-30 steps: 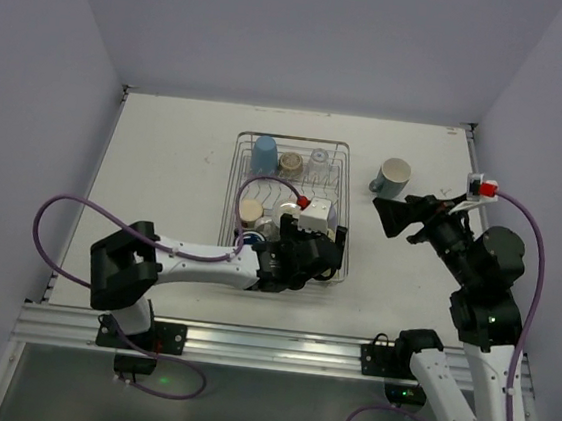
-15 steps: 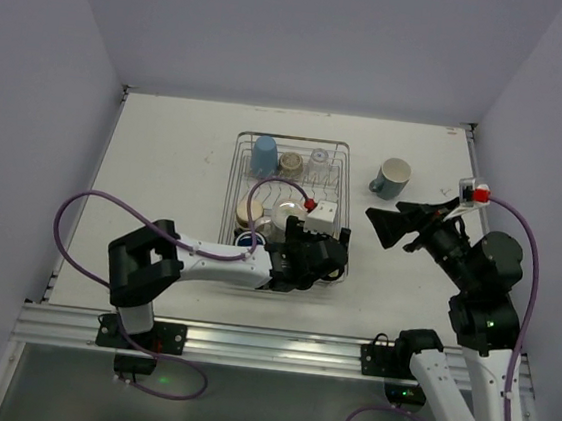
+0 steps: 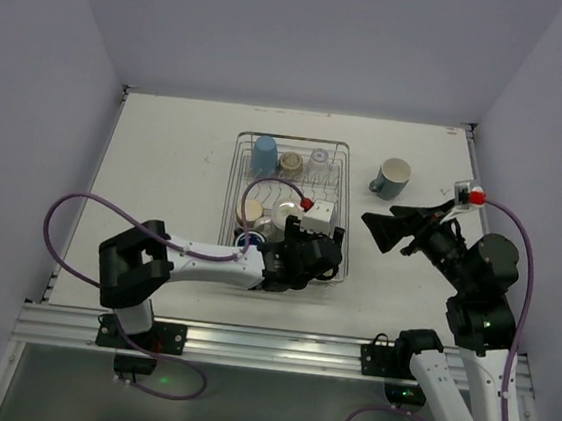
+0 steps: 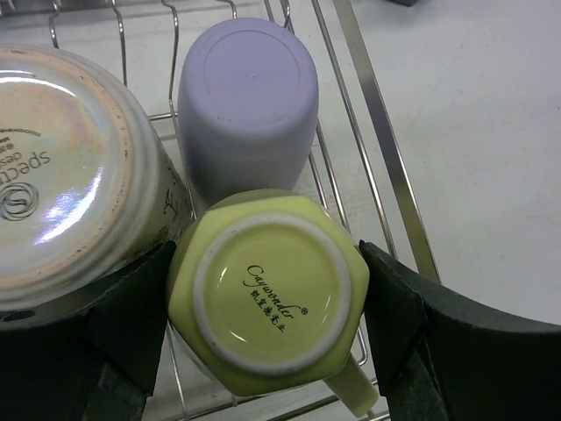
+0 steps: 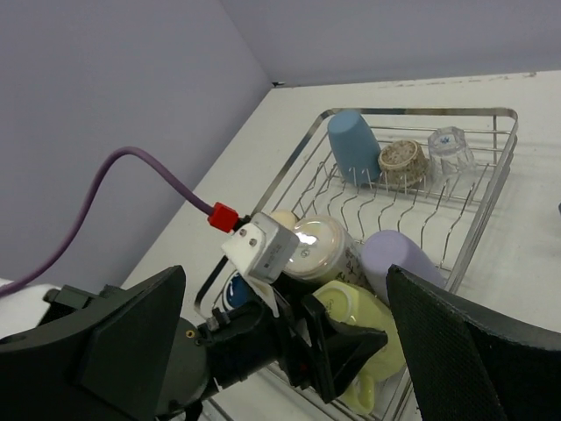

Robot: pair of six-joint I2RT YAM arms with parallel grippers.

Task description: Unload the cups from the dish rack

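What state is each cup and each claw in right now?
yellow-green cup: upside down in the dish rack
lavender cup: upside down in the rack
light blue tumbler: upside down in the rack
grey-teal mug: on the table, outside the rack
left gripper: shut on the yellow-green cup
right gripper: open, empty

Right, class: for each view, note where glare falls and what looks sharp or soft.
Left wrist: rainbow glare on the glazed mug; the yellow-green cup is sharp, print legible. Right wrist: white highlight on that mug; the pincer fingers loom dark and soft. Top external: evenly lit.
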